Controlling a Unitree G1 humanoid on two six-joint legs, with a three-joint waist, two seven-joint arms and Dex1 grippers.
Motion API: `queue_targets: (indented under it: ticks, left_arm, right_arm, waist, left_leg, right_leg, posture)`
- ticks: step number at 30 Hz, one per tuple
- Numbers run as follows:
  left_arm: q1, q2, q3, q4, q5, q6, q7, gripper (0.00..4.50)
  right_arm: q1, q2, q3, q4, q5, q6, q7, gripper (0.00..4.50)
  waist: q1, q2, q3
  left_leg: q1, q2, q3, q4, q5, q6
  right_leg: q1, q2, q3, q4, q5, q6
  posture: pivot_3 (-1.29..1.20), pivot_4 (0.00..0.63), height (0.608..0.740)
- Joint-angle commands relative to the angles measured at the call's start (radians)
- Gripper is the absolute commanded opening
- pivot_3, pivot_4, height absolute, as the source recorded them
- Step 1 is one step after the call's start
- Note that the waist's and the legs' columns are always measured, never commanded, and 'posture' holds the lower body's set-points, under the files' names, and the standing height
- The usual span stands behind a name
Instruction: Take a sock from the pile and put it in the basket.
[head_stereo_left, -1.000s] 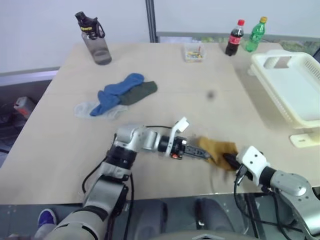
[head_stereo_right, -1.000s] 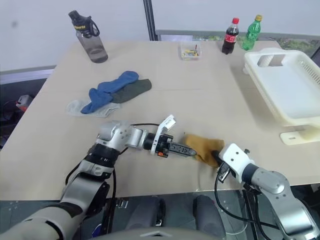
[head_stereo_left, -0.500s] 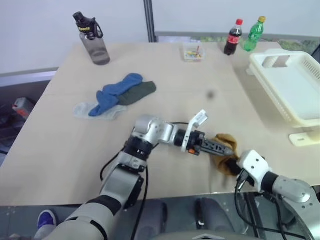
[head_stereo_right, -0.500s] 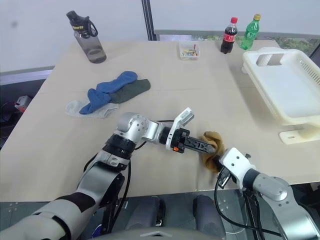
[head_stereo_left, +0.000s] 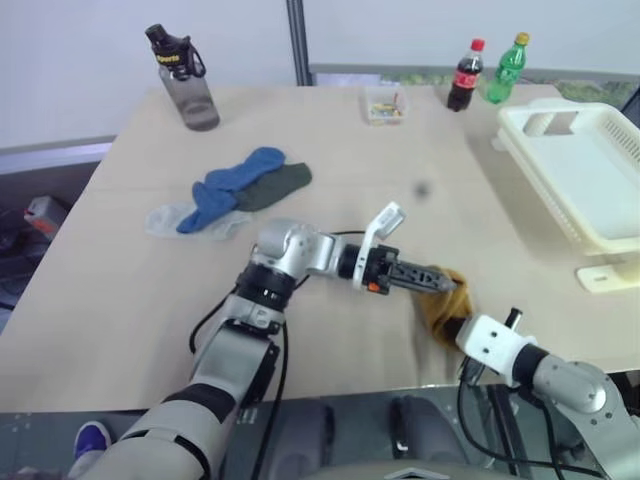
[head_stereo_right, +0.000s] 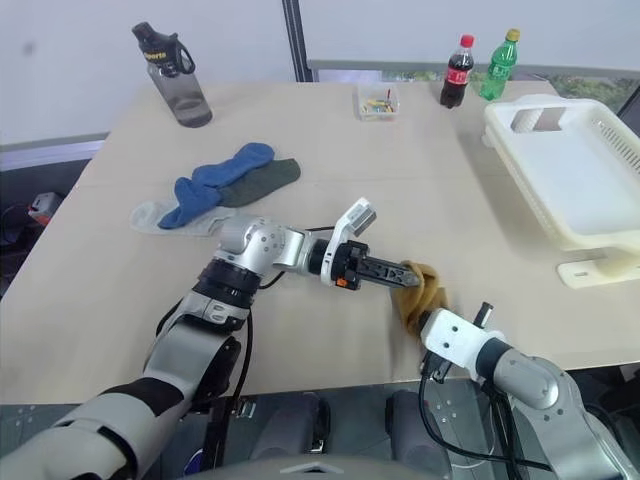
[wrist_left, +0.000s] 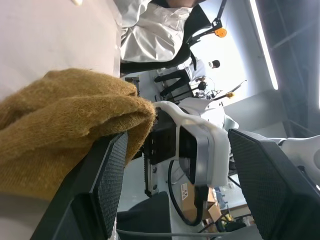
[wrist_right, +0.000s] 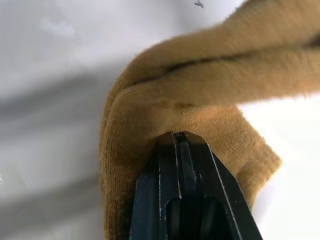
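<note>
R hand clamped tight on mustard sock, near bench front edge. L hand part open, one finger against sock. Pile & basket well apart.

Looks like a robotics lab or test room, not a home. Plain beige worktable set against a bare pale partition wall with a metal post. Props are laid out as for a trial: water bottle, two soda bottles, small clear box. Left wrist view: ceiling strip lights, stands and cabled equipment beyond the table edge.
</note>
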Motion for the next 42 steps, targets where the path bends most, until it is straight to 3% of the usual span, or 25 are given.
queue_targets:
  ticks: [1, 8, 14, 18, 23, 26, 30, 34, 39, 42]
  left_arm:
    - [-0.024, -0.062, -0.044, 0.04, 0.015, -0.049, -0.033, 3.42]
    - [-0.015, -0.117, -0.152, 0.123, 0.092, -0.096, -0.057, 3.42]
    - [-0.013, -0.153, -0.208, 0.284, 0.2, -0.183, -0.069, 3.42]
    - [-0.011, -0.167, -0.217, 0.371, 0.254, -0.246, -0.104, 3.42]
    - [0.022, -0.035, -0.248, 0.169, 0.199, -0.215, -0.295, 3.42]
    - [0.059, 0.094, -0.251, 0.0, 0.181, -0.257, -0.381, 3.42]
    - [0.088, 0.184, -0.207, -0.128, 0.165, -0.305, -0.397, 3.42]
    - [0.134, 0.242, -0.196, -0.244, 0.183, -0.364, -0.375, 3.42]
    - [0.213, 0.277, -0.139, -0.363, 0.197, -0.428, -0.275, 3.42]
    - [0.293, 0.323, -0.099, -0.446, 0.254, -0.628, -0.24, 3.42]
  right_arm:
    - [0.029, -0.029, 0.048, 0.05, -0.075, -0.011, 0.019, 0.04]
    - [0.084, -0.043, -0.007, -0.031, -0.142, 0.005, 0.022, 0.04]
    - [0.202, -0.03, -0.144, -0.259, -0.07, 0.103, 0.085, 0.04]
    - [0.294, 0.056, -0.261, -0.402, 0.069, 0.189, 0.111, 1.31]
    - [0.369, 0.185, -0.433, -0.422, 0.328, 0.17, 0.053, 3.48]
    - [0.351, 0.173, -0.538, -0.422, 0.52, 0.213, -0.017, 3.48]
    - [0.234, 0.111, -0.59, -0.422, 0.723, 0.369, -0.129, 3.48]
    - [0.042, 0.076, -0.525, -0.41, 0.817, 0.533, -0.196, 3.48]
    - [-0.137, 0.053, -0.364, -0.306, 0.781, 0.645, -0.238, 3.48]
    - [-0.184, 0.071, -0.342, -0.292, 0.823, 0.699, -0.245, 3.48]
  waist:
    - [0.001, -0.002, 0.0]
    - [0.007, -0.001, 0.0]
    - [0.026, -0.001, 0.0]
    - [0.027, -0.001, -0.002]
    - [0.019, 0.0, -0.003]
    - [0.0, 0.002, -0.002]
    - [0.001, 0.004, -0.001]
    - [0.017, 0.005, 0.0]
    - [0.023, 0.006, 0.0]
    - [0.023, 0.006, 0.001]
  left_leg:
    - [0.0, 0.0, 0.001, 0.0, 0.0, 0.0]
    - [-0.001, 0.0, 0.0, 0.0, 0.0, 0.0]
    - [-0.004, -0.001, 0.0, 0.001, 0.0, 0.0]
    - [-0.006, -0.001, -0.001, 0.002, 0.0, 0.001]
    - [-0.006, 0.001, -0.007, 0.002, 0.0, 0.001]
    - [-0.006, 0.004, -0.005, 0.002, 0.0, 0.0]
    - [-0.006, 0.004, -0.005, 0.002, 0.0, 0.0]
    - [-0.008, 0.002, -0.007, 0.002, 0.0, 0.001]
    - [-0.012, 0.001, -0.006, 0.002, 0.0, 0.001]
    - [-0.012, 0.002, -0.007, 0.001, 0.0, 0.001]
  right_leg:
    - [0.0, 0.0, 0.0, 0.0, -0.001, 0.0]
    - [0.0, 0.0, 0.0, 0.0, -0.001, 0.0]
    - [-0.001, -0.001, -0.003, -0.002, -0.001, -0.001]
    - [-0.001, -0.001, -0.005, -0.004, -0.001, 0.0]
    - [-0.001, -0.001, -0.006, -0.003, -0.002, 0.0]
    - [-0.003, -0.001, -0.004, -0.001, 0.0, -0.003]
    - [-0.004, -0.001, -0.004, 0.0, 0.0, -0.004]
    - [-0.004, -0.002, -0.005, -0.001, 0.0, -0.004]
    - [-0.007, -0.002, -0.005, -0.002, 0.0, -0.004]
    - [-0.008, -0.002, -0.005, -0.002, 0.001, -0.004]
  posture:
    - [0.0, 0.15, 0.74]
    - [0.0, 0.15, 0.74]
    - [0.0, 0.15, 0.74]
    - [0.0, 0.15, 0.74]
    - [0.0, 0.15, 0.74]
    - [0.0, 0.15, 0.74]
    - [0.0, 0.15, 0.74]
    - [0.0, 0.15, 0.74]
    - [0.0, 0.15, 0.74]
    - [0.0, 0.15, 0.74]
